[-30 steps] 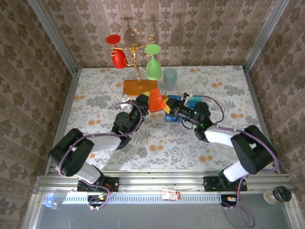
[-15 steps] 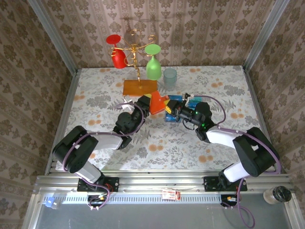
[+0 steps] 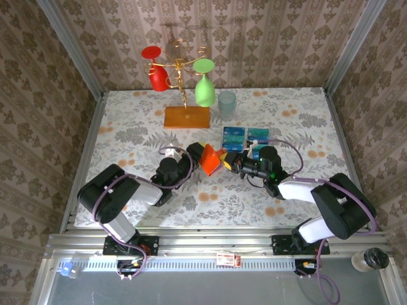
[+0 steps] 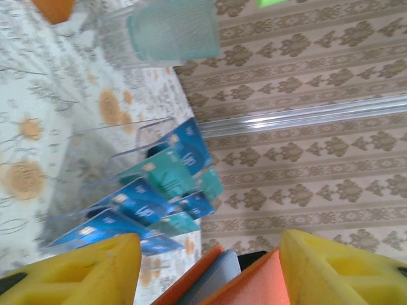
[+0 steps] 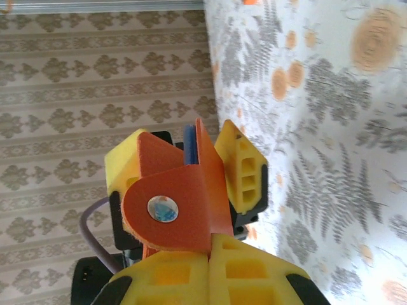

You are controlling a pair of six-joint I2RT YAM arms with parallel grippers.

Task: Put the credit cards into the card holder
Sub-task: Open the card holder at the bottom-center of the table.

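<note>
Pinching card holder [image 5: 181, 190] flap, right jaws clamped tight on it; left jaws spread, holder between them.

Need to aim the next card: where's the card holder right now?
In the top view the card holder is mid-table, clamped by the right gripper, just nearer than the credit cards.

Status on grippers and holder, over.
Left gripper open, astride holder. Right gripper shut on it. Cards stand just beyond.

card holder [image 3: 209, 159] pulled nearer, clear of credit cards [image 3: 245, 137]; left gripper [image 4: 213, 270] opened
</note>
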